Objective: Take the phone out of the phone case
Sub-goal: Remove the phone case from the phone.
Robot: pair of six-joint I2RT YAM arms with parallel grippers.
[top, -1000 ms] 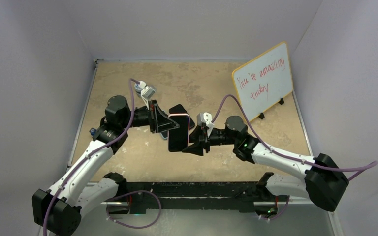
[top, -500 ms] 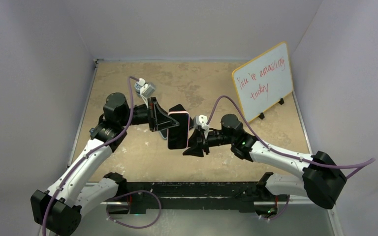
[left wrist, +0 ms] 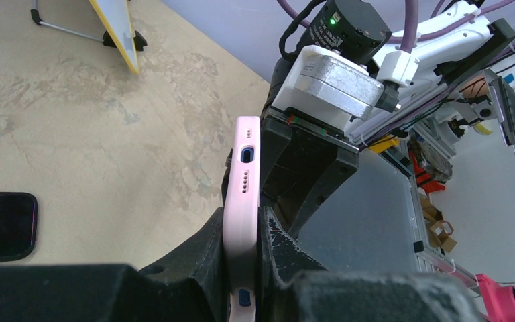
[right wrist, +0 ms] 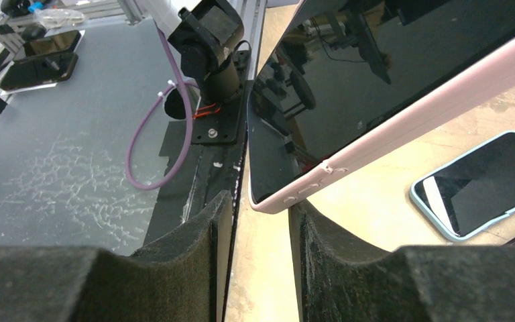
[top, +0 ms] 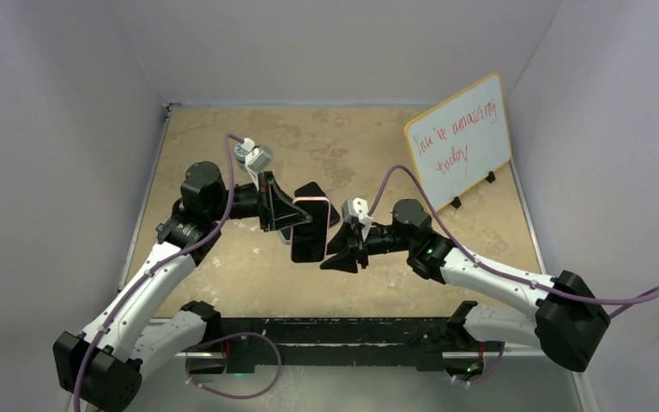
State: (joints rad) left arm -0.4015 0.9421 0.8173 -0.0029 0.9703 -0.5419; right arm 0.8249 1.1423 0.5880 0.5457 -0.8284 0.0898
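Note:
The phone (top: pixel 311 233), black screen in a pink phone case (left wrist: pixel 245 181), hangs edge-up above the table. My left gripper (top: pixel 303 219) is shut on the case's side, and its fingers (left wrist: pixel 208 251) press both faces in the left wrist view. My right gripper (top: pixel 329 250) is at the phone's lower right corner with its jaws open. In the right wrist view the screen (right wrist: pixel 375 60) and the pink case (right wrist: pixel 409 111) rise from the right gripper (right wrist: pixel 261 218). The case's corner sits at the tip of the right finger (right wrist: pixel 308 231), and there is a gap to the left finger.
A phone in a light blue case (right wrist: pixel 473 184) lies flat on the table under the held phone. A second dark phone (top: pixel 313 194) lies just beyond. A whiteboard (top: pixel 459 142) with red writing stands at the back right. Walls enclose the table on three sides.
The right gripper shifted slightly left, then back, at the phone's lower corner, and its jaws narrowed a little. The left gripper and phone moved slightly up, then held still.

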